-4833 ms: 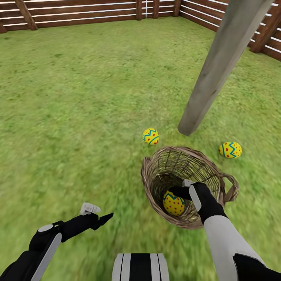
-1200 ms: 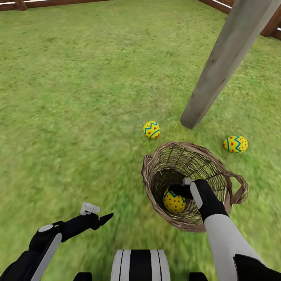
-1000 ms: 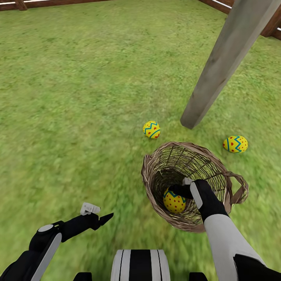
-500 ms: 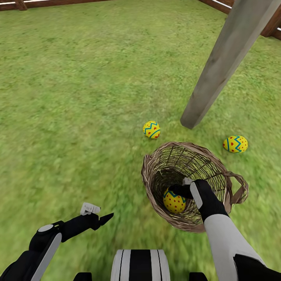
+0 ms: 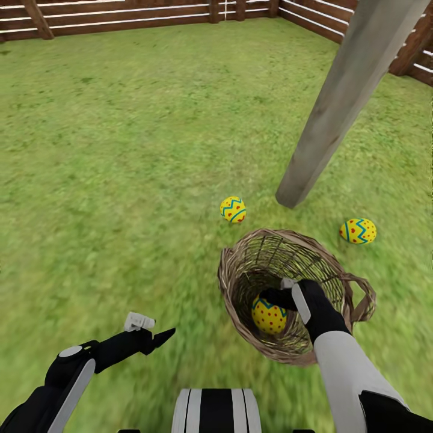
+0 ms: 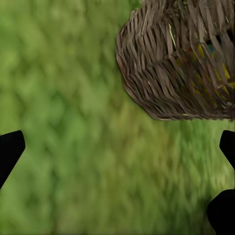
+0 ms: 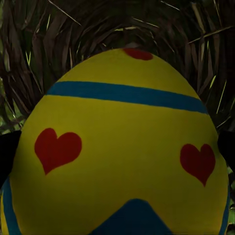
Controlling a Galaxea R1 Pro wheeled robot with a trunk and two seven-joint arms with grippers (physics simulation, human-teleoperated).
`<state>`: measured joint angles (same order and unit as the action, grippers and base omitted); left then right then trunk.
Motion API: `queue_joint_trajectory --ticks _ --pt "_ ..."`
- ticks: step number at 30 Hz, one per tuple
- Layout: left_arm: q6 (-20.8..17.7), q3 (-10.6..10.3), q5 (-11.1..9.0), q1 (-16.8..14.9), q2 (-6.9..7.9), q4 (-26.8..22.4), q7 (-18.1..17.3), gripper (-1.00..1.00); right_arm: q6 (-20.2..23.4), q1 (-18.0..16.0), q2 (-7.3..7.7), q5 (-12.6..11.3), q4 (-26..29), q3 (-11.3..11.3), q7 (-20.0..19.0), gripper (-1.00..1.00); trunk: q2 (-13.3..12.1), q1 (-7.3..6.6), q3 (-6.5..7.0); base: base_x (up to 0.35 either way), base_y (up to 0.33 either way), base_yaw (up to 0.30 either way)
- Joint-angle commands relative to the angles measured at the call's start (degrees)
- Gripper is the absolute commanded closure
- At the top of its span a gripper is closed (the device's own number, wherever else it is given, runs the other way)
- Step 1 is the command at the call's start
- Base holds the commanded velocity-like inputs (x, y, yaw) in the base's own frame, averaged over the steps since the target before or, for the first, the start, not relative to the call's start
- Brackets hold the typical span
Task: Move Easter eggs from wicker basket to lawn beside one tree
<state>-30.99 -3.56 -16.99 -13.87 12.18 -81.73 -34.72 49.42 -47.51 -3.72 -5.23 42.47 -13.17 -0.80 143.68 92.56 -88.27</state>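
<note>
The wicker basket lies tipped on the lawn, close to the grey trunk of the tree. My right gripper reaches inside it, shut on one Easter egg. That yellow egg bulks large in the right wrist view, with a dark finger against each side. Two more Easter eggs lie on the grass by the trunk, one to its left and one to its right. My left gripper hovers open over grass left of the basket.
A brown slat fence closes the lawn at the back and at the right. Open grass stretches to the left and ahead. The robot's base shows at the bottom edge.
The background has shifted down, so the fence shows again at the top: the camera has moved. Both arms and the held egg keep their places in the picture, while the basket and the two eggs on the grass have shifted down.
</note>
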Motion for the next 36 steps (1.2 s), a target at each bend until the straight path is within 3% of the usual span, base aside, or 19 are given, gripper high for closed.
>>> queue_joint_trajectory --ticks 1,36 --pt "-0.46 -0.05 -0.48 -0.02 0.04 -0.04 0.09 -1.0 0.24 -0.01 -0.06 -0.1 0.07 -0.27 -0.08 1.0 0.0 -0.03 0.19 0.0 0.0 0.0" --pt "-0.72 0.04 -0.33 -0.02 -0.05 -0.1 0.77 -1.0 -0.13 0.03 -0.06 -0.13 0.35 -0.1 -0.21 1.0 -1.23 -1.32 8.83 0.0 0.0 0.0"
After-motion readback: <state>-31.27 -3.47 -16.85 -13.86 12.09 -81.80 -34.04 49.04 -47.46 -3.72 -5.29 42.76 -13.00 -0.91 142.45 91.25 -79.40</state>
